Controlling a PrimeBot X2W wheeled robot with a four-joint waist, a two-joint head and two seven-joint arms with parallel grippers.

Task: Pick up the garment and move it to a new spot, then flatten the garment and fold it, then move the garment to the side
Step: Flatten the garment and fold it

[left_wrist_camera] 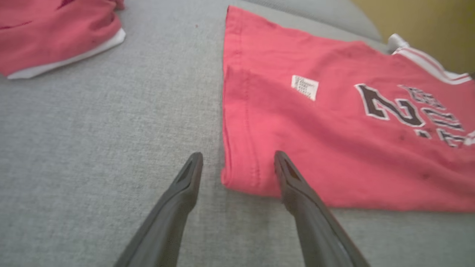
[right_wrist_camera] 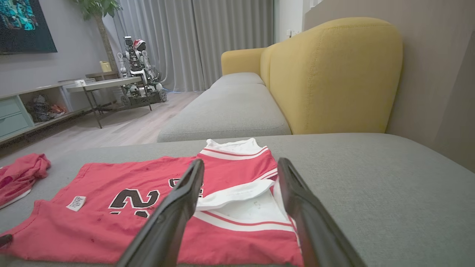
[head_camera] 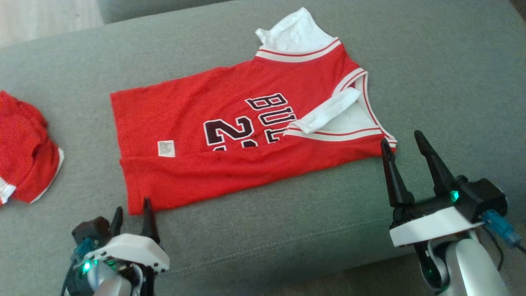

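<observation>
I saw the left gripper (head_camera: 132,207) and right gripper (head_camera: 401,138) at the garment's (head_camera: 185,119) near edge, fingers spread (empty). Lettering (head_camera: 269,110) read "BUL".

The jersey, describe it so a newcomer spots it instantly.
On the grey sofa seat, it is the red jersey spread out in the middle. Unlike the crumpled red garment to its left, it shows black lettering and a white label.

A grey sofa seat (right_wrist_camera: 371,167) stretches in front of a mustard-yellow backrest (right_wrist_camera: 334,74). Left of the backrest, pale wood floor (right_wrist_camera: 122,128) runs to long grey curtains (right_wrist_camera: 207,37). Further left stand a thin-legged table (right_wrist_camera: 104,84), a tall plant (right_wrist_camera: 98,15) and a low shelf unit (right_wrist_camera: 22,107).
</observation>
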